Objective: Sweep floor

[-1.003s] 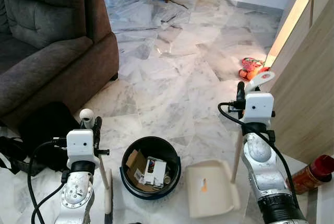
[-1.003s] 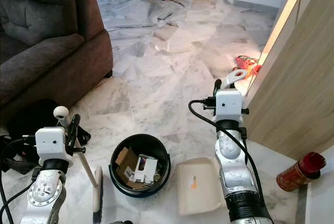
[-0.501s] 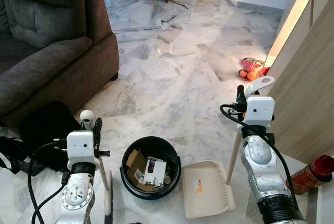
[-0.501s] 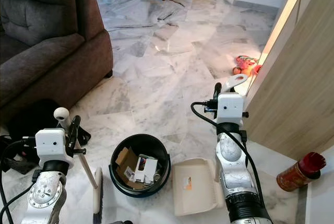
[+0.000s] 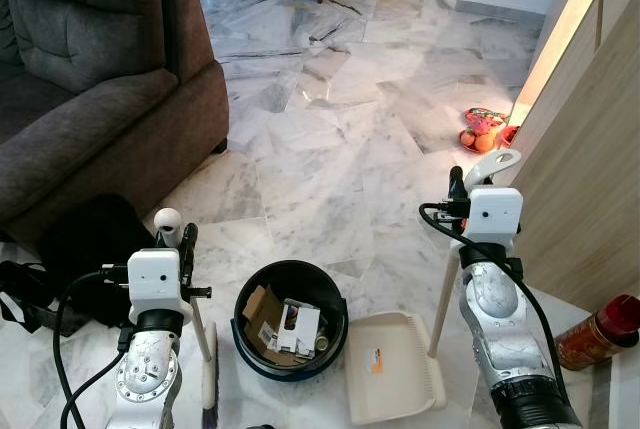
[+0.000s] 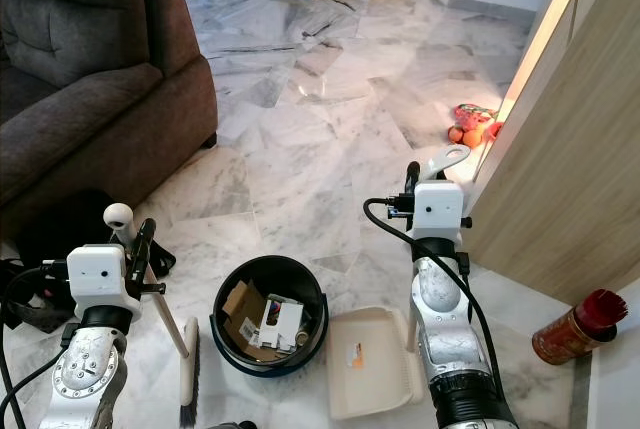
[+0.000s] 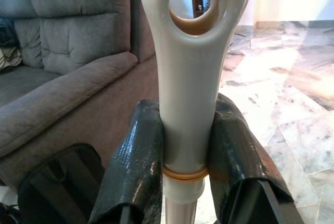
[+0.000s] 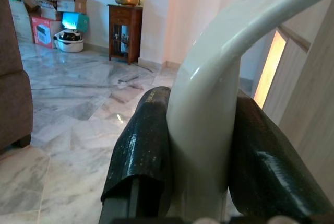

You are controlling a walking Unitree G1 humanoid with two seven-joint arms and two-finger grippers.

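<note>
Broom and dustpan held beside the bin.
The broom (image 5: 208,381) stands on the floor left of the bin (image 5: 290,333), left tool (image 7: 189,153) clamped on its handle; the dustpan (image 5: 395,381) lies flat just right, right tool (image 8: 201,145) gripping its handle.

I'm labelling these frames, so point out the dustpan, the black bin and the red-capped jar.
dustpan (image 5: 395,384), left eye view, bare tray floor.
black bin (image 5: 250,293), left eye view, upper left rim.
red-capped jar (image 6: 563,335), right eye view, its body.
</note>
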